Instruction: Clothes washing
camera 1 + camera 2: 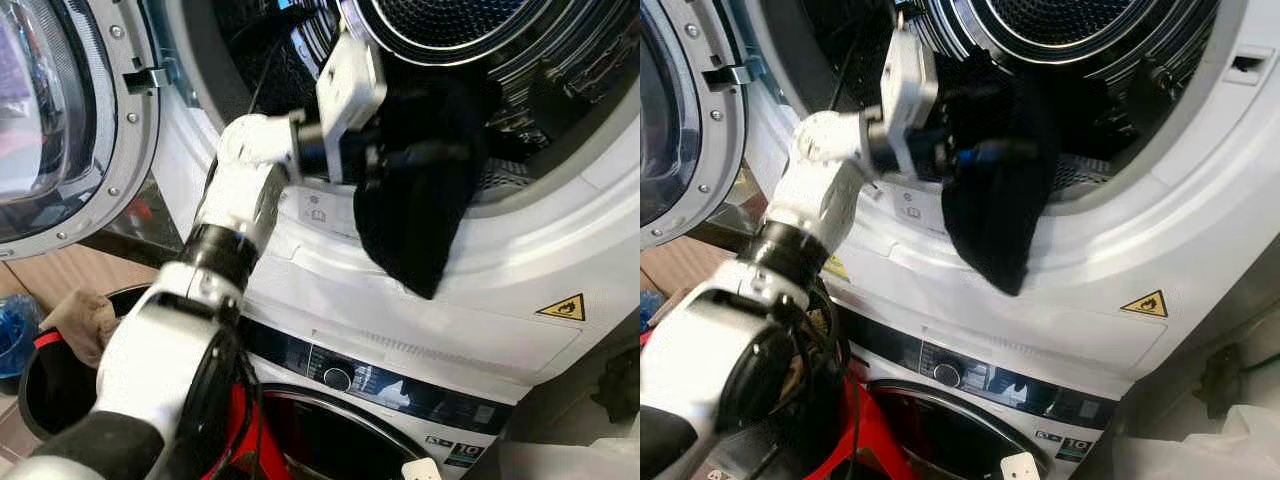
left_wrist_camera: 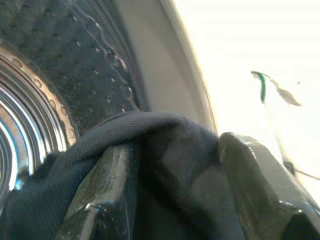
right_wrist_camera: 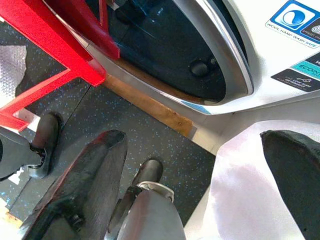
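Silver left arm (image 1: 215, 260) reaches up, its left gripper (image 1: 420, 155) clamped on a black garment (image 1: 415, 215) draped over the upper drum's rim (image 1: 560, 215); right gripper (image 3: 195, 165) hangs with fingers apart.

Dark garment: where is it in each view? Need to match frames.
Left eye: dark garment hangs over the upper drum's rim, right of centre, held by the left gripper.
Right eye: same, near centre.
Left wrist: clamped between the fingers, low in frame.
Right wrist: not in it.
Shared landmark: yellow flame sticker.
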